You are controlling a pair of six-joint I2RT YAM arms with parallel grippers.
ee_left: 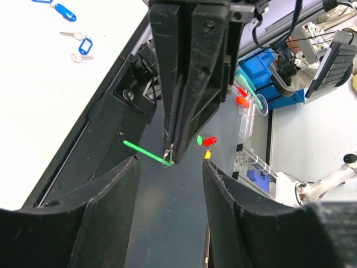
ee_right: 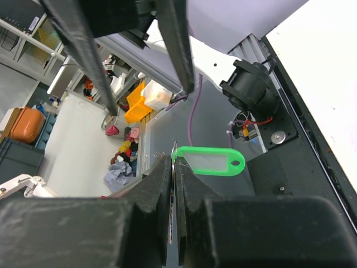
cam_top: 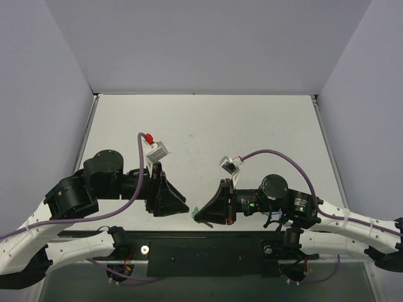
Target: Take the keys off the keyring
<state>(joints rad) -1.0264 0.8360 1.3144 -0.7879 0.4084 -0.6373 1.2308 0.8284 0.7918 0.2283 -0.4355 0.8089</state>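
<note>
My right gripper (ee_right: pixel 173 163) is shut on a thin silvery piece seen edge-on, the key (ee_right: pixel 174 149). The bright green tag (ee_right: pixel 210 161) hangs from the ring and sticks out sideways from the fingertips. In the left wrist view the right gripper (ee_left: pixel 170 153) points down at me with the green tag (ee_left: pixel 146 152) edge-on and a bit of ring (ee_left: pixel 167 151) at its tip. My left gripper (ee_left: pixel 169 166) is open and empty, its jaws wide apart just short of the ring. From above, the left gripper (cam_top: pixel 182 204) and the right gripper (cam_top: pixel 200 215) meet tip to tip, with the green tag (cam_top: pixel 196 211) between them. The small silver key sticks out past the right gripper's fingertips.
Both grippers hover over the white table just beyond the black base plate (cam_top: pixel 208 255). Blue-tagged keys (ee_left: pixel 85 47) lie on the white table (ee_left: pixel 44 89), more of them (ee_left: pixel 66 12) farther off. The left gripper's fingers (ee_right: pixel 179 47) fill the top of the right wrist view.
</note>
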